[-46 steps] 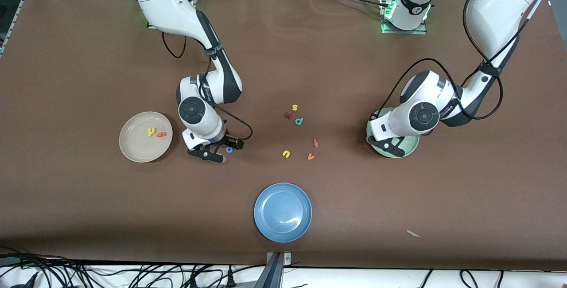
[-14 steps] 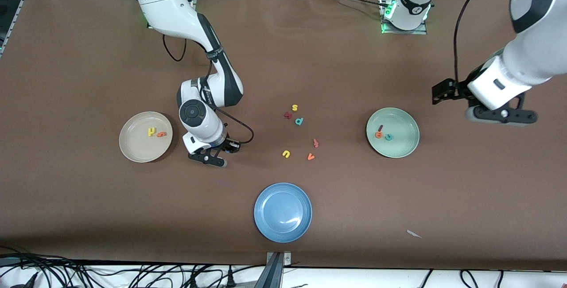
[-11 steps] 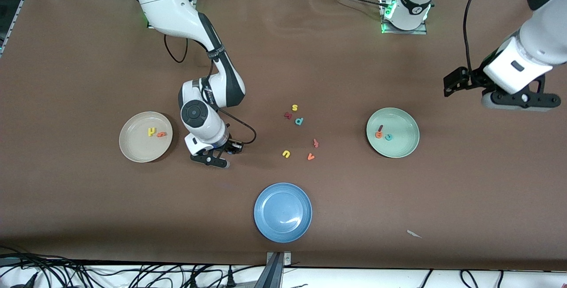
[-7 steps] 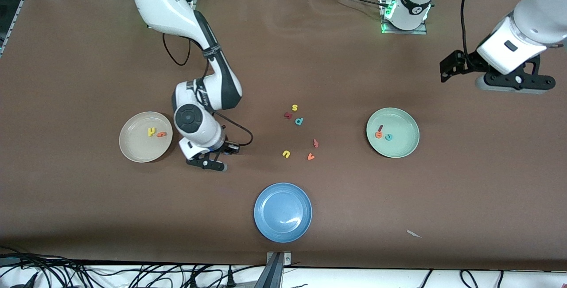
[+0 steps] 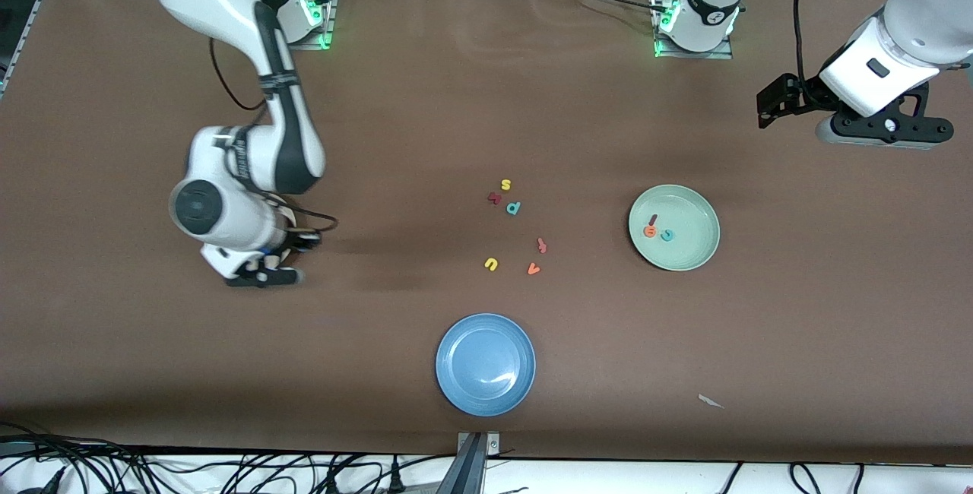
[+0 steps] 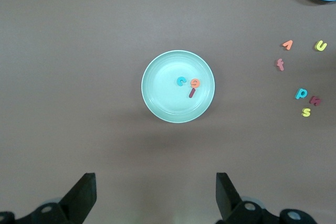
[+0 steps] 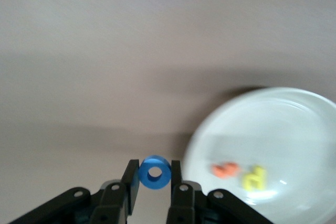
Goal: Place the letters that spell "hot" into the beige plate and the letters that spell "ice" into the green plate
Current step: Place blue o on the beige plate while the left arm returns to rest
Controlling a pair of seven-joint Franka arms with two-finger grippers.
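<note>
My right gripper point(image 5: 262, 267) point(image 7: 155, 179) is shut on the blue "o" point(image 7: 155, 173), up in the air by the rim of the beige plate point(image 7: 294, 124). In that plate lie the orange "t" point(image 7: 226, 170) and the yellow "h" point(image 7: 254, 178). The right arm hides the beige plate in the front view. The green plate point(image 5: 699, 251) point(image 6: 157, 103) holds the dark red "i" point(image 5: 652, 219), the orange "e" point(image 5: 650, 232) and the teal "c" point(image 5: 667, 235). High over bare table at its own end, my left gripper point(image 5: 882, 129) point(image 6: 156, 198) is open and holds nothing.
A blue plate point(image 5: 485, 364) sits near the front edge. Loose letters lie mid-table: yellow "s" point(image 5: 505, 185), a dark red letter point(image 5: 494, 197), teal "p" point(image 5: 514, 208), reddish "t" point(image 5: 541, 245), yellow "u" point(image 5: 491, 264), orange "v" point(image 5: 534, 269). A paper scrap point(image 5: 711, 401) lies toward the left arm's end.
My right arm has swung with the blue "o" toward its own end of the table and now covers the beige plate. The left arm has lifted away from the green plate.
</note>
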